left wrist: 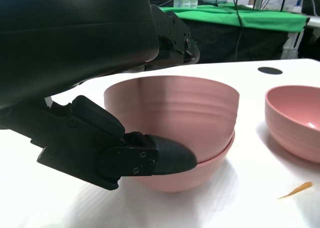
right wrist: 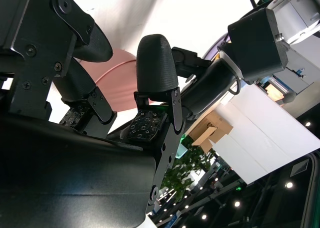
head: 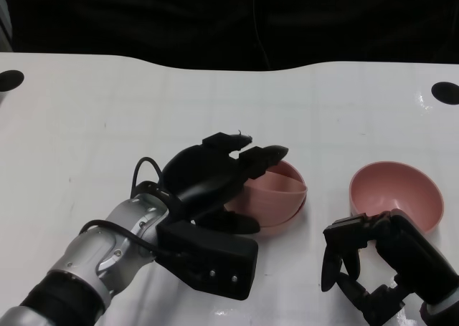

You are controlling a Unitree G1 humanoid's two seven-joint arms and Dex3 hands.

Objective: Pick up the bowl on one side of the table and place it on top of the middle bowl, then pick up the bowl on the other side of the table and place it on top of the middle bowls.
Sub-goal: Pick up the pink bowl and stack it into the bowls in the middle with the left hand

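Observation:
Two pink bowls sit nested at the table's middle, the upper bowl (head: 276, 190) (left wrist: 170, 112) tilted inside the lower bowl (left wrist: 200, 170). My left hand (head: 211, 179) lies over their left side. Its thumb (left wrist: 167, 158) touches the seam between the two bowls, and its fingers (left wrist: 172, 40) stay spread just above the upper rim. A third pink bowl (head: 396, 193) (left wrist: 295, 120) stands alone to the right. My right hand (head: 366, 258) hovers just in front of that bowl, fingers (right wrist: 155, 62) apart and holding nothing; a part of a pink bowl (right wrist: 117, 72) shows beyond them.
The white table (head: 107, 125) has a black round hole near each far corner (head: 11, 79) (head: 445, 92). A thin orange sliver (left wrist: 296, 190) lies on the table by the bowls. Beyond the far edge it is dark.

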